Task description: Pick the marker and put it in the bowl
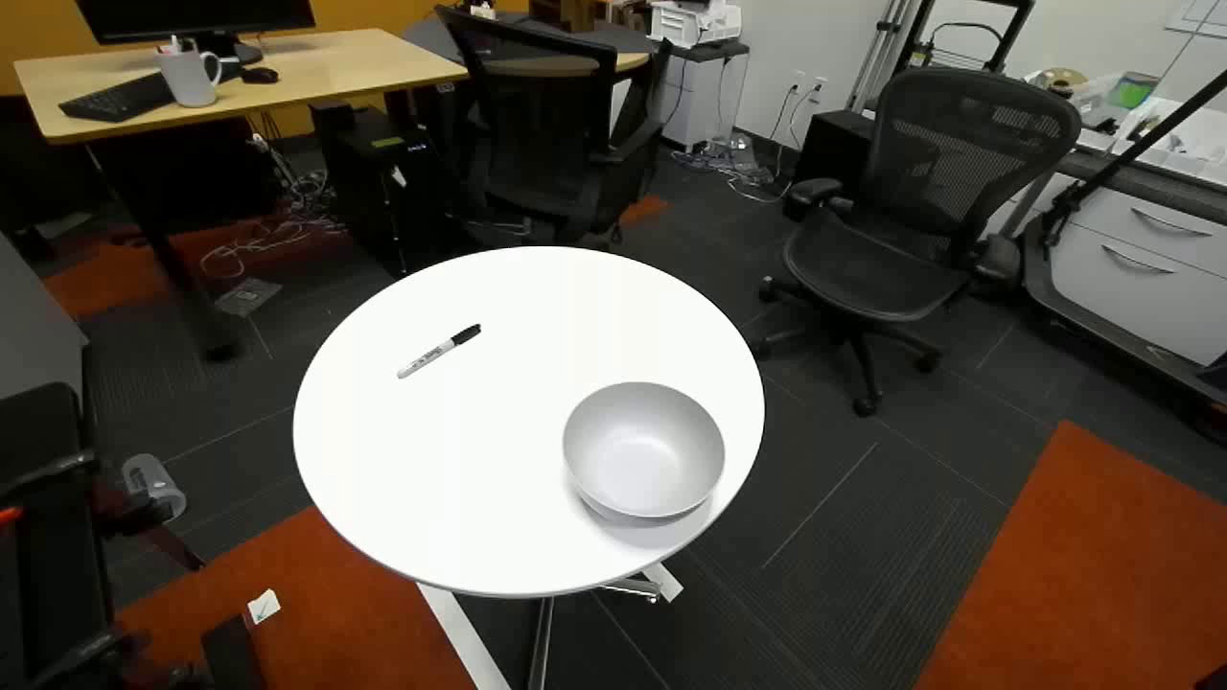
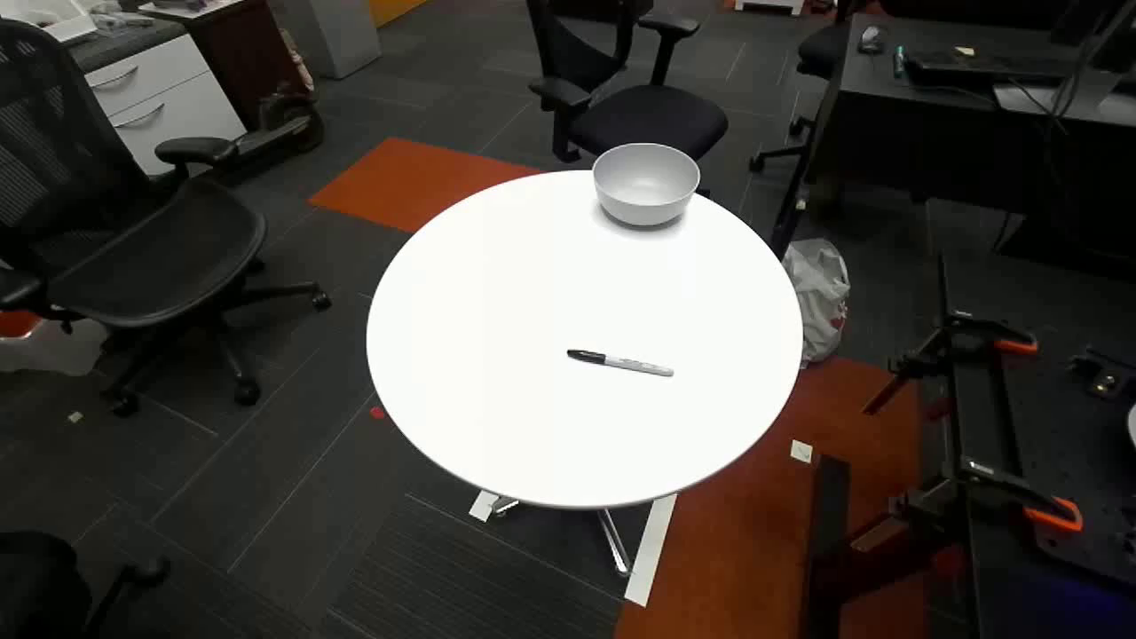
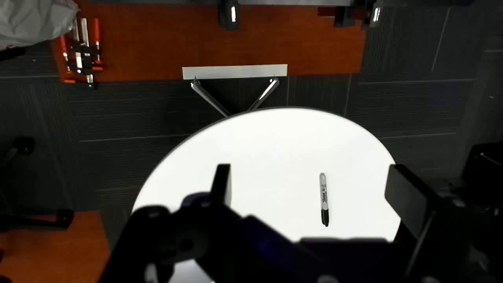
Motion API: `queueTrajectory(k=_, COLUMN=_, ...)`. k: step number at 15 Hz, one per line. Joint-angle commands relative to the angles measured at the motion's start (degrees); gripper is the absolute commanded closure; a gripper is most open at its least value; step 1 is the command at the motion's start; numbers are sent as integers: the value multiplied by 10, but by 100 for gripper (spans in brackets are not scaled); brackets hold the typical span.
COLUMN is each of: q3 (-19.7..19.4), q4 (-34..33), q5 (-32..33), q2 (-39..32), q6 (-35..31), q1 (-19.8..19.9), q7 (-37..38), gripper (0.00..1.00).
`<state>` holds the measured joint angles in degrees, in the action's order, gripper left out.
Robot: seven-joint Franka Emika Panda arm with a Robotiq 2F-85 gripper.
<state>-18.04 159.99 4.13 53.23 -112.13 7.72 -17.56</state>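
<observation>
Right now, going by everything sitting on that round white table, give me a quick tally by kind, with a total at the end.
Marker: 1
Bowl: 1
Total on the round white table: 2

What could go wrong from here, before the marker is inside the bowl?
The marker lies flat and looks thin, so the fingers might scrape the table or let it slip. The bowl stands close to the table's edge, so a bump could perhaps push it off.
</observation>
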Motion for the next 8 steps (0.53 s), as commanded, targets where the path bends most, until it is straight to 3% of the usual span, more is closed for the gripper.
queueTrajectory(k=1, q3=4, q4=-1, q5=-4, q2=-1, q6=1, q1=4, q7=-3, gripper=0)
queueTrajectory(k=5, q3=4, q4=-1, q5=-4, q2=-1, q6=1, q1=4, q7=-3, gripper=0)
queueTrajectory(k=8, q3=26, q4=-29, q5=-19, q2=-42, q6=-21, q1=-27, q7=9, gripper=0)
